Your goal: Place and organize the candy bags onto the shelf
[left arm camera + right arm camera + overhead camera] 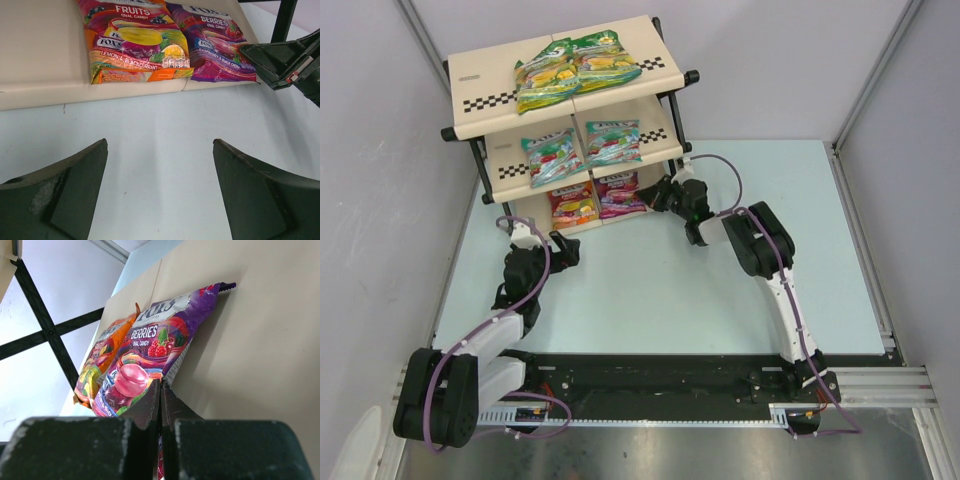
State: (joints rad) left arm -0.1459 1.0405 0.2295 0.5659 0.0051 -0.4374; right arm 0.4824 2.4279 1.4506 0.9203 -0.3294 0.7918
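Note:
The shelf [480, 85] stands at the far left with six candy bags on it. Two green-yellow bags [545, 75] [605, 58] lie on the top tier and two teal bags [552, 155] [613, 142] on the middle tier. The red-orange bag [572, 204] [135, 42] and the purple-pink bag [620, 194] [215, 45] lie side by side on the bottom tier. My right gripper [658, 195] [160, 385] is shut at the purple-pink bag's [155, 350] near right corner, with a sliver of it between the fingers. My left gripper [563, 250] [160, 145] is open and empty over the table, in front of the bottom tier.
The shelf's black frame leg [282, 20] stands just right of the purple-pink bag, and a black cross brace [47, 332] shows behind the bottom tier. Grey walls close in the table on the left, back and right. A metal rail [860, 240] runs along the table's right edge.

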